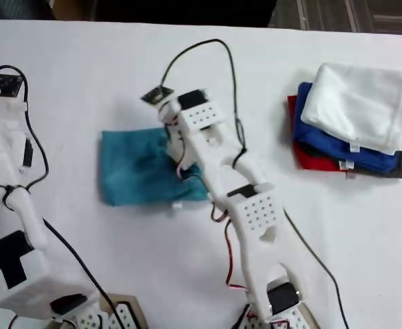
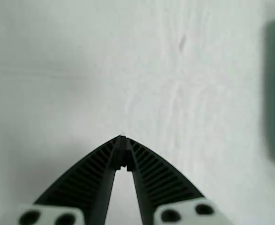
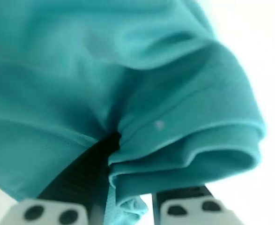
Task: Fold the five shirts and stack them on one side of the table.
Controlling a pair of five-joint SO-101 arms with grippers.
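**Teal shirt (image 1: pixel 142 171) pinched at one edge; four already stacked**

High view. The teal shirt is lying as a folded rectangle near the middle of the bench (image 1: pixel 84 75). The right arm (image 1: pixel 255 205) is bending down over the shirt's edge that faces the stack (image 1: pixel 351 130). The stack is sitting well apart, on the right arm's side of the bench. A white shirt (image 1: pixel 361 99) is lying on top, with blue under it, then red and a dark one showing at the lower edges. Four are lying there, so the teal one is judged the fifth. The left arm (image 1: pixel 9 178) is standing at the opposite side, off the cloth.

Left wrist view. The left fingers (image 2: pixel 151 173) are pressing together at the tips, holding nothing, over bare bench. A strip of teal is showing apart from them.

Right wrist view. The right fingers (image 3: pixel 88 171) are pinching a bunched fold of teal cloth, and several layers are bulging around them.

Judgement. The step in hand is looking like the transfer of the last folded shirt to the stack. The next move is calling for a lift clear of the bench, travel across, and a square set-down on the white shirt. A one-edge pinch is risking the lower layers hanging open and undoing the fold.
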